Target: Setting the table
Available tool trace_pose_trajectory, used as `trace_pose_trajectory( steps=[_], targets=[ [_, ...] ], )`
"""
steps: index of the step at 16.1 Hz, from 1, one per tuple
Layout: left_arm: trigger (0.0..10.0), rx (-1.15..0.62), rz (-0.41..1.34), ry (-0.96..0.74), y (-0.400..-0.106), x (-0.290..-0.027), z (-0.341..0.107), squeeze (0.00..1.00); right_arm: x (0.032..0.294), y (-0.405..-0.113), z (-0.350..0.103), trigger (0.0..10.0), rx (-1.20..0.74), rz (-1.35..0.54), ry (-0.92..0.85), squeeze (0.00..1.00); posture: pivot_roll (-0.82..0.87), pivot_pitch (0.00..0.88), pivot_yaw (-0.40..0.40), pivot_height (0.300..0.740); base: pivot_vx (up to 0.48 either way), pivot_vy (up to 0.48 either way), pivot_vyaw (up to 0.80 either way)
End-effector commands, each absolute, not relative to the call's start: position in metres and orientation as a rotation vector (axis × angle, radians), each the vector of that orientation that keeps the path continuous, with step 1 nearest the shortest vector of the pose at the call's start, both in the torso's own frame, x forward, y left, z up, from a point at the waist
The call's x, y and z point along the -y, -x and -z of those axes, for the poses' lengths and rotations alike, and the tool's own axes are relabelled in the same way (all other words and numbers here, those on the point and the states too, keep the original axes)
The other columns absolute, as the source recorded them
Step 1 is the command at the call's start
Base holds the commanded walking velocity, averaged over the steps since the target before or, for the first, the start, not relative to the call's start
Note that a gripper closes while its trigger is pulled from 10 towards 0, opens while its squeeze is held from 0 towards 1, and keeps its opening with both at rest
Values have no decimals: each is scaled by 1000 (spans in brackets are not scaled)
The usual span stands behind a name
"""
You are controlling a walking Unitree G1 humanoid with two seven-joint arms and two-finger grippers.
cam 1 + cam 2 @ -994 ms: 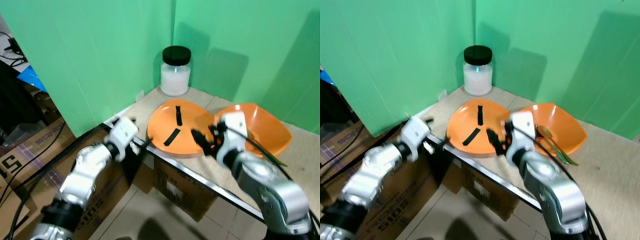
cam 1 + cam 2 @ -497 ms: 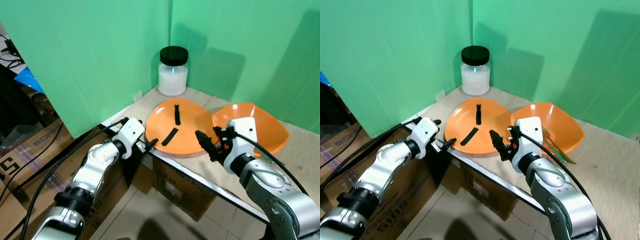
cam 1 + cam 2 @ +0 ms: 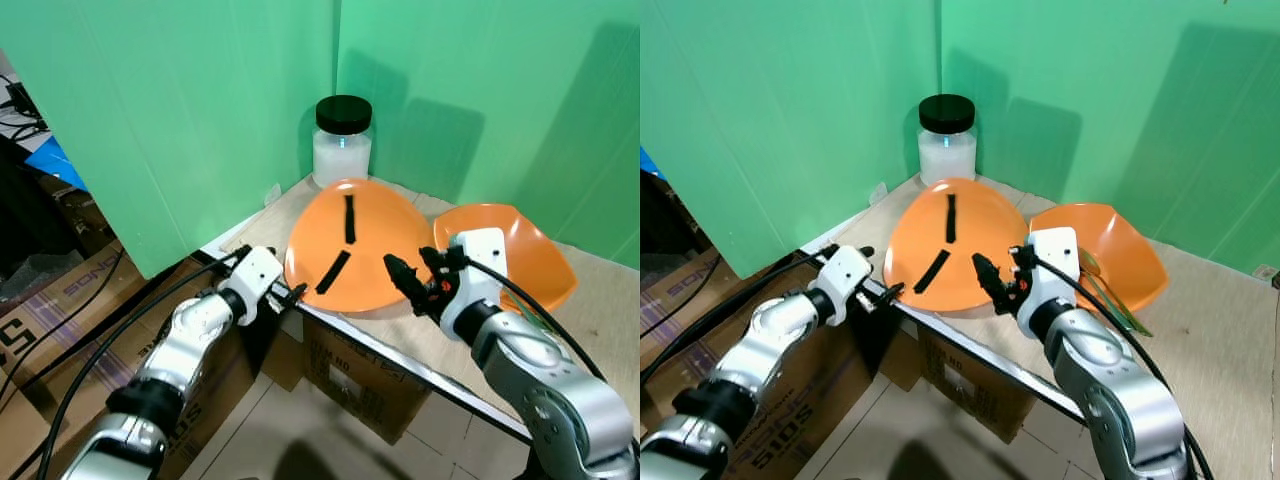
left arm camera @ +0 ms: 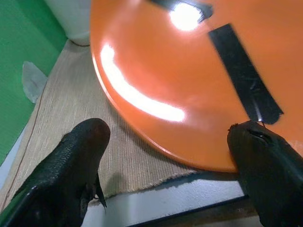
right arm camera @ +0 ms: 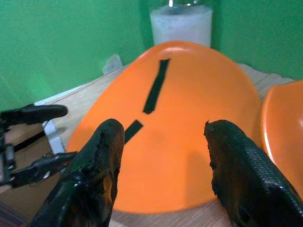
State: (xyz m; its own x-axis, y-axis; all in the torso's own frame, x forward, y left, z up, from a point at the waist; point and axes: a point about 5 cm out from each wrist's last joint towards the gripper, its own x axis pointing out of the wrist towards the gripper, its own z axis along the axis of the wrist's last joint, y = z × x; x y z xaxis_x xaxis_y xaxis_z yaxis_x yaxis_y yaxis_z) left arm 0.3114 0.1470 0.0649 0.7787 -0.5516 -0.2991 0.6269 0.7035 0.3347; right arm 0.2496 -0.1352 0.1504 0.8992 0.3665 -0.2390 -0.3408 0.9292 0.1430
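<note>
Orange plate (image 3: 350,250) between both open tools.

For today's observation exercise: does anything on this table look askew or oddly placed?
Yes. The round orange plate with black tape strips is tilted, far edge raised, near rim overhanging the table's front edge. The open left gripper and right gripper flank it.

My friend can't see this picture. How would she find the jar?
Look into the corner where the two green walls meet, at the back of the table. The jar stands there behind the orange plate. It is the one upright thing, white inside, with a black lid.
</note>
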Motion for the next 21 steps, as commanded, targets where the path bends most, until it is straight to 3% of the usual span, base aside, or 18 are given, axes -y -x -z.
trace_pose_trajectory(
  steps=[1,9,14,21],
  targets=[
    [10000,-287,665,-465,-299,-154,-44,0,138,-251,-149,10000,-279,-348,-96,0,-23,0,0,740,0,0,0],
    [10000,-312,611,-447,-289,-152,-32,0,134,-265,-151,10000,-284,-321,-131,0,-11,0,-20,740,0,0,0],
    [10000,-310,529,-427,-289,-145,-29,0,124,-258,-143,10000,-439,-436,-122,0,2,0,-37,740,0,0,0],
    [10000,-282,552,-441,-288,-140,-33,0,151,-244,-139,10000,-530,-349,-155,0,2,0,-39,740,0,0,0]
  ],
)
